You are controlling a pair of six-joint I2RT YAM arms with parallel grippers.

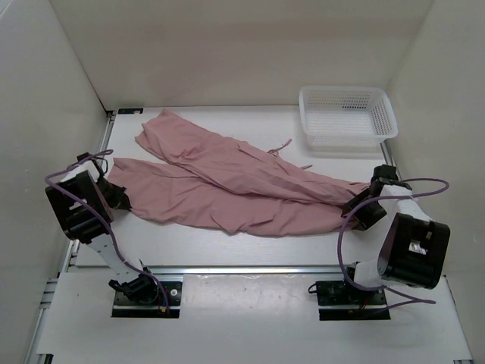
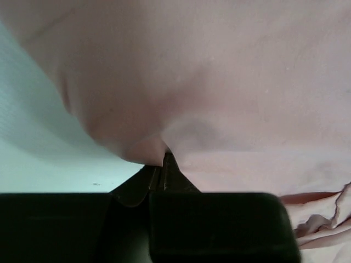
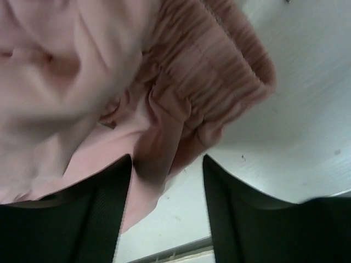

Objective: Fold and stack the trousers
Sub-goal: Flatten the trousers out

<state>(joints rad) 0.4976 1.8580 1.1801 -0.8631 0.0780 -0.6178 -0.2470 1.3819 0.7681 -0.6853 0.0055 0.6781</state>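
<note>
**Unfolded on the table, nipped at one leg end**

Shows the trousers (image 1: 242, 182) spread out flat across the middle of the table (image 1: 197, 249), dusty pink and thin. Puts the waistband (image 3: 219, 60) at the right end. Sends both long legs off to the left, one toward the far-left corner, the other toward the left edge. Leaves thin drawstring cords (image 1: 280, 145) trailing from the far side of the cloth.

Places the left gripper (image 1: 120, 199) at the end of the nearer leg. From the left wrist, shows its jaws pressed together with a small peak of fabric caught between them.

Sets the right gripper (image 1: 352, 206) low at the waistband end. From the right wrist, shows its fingers (image 3: 104, 197) spread wide, with a fold of the gathered waistband lying in the gap and nothing clamped.

Finds a white mesh basket (image 1: 348, 141) in the far-right corner, apart from the cloth, the cords lying near its front wall.
</note>
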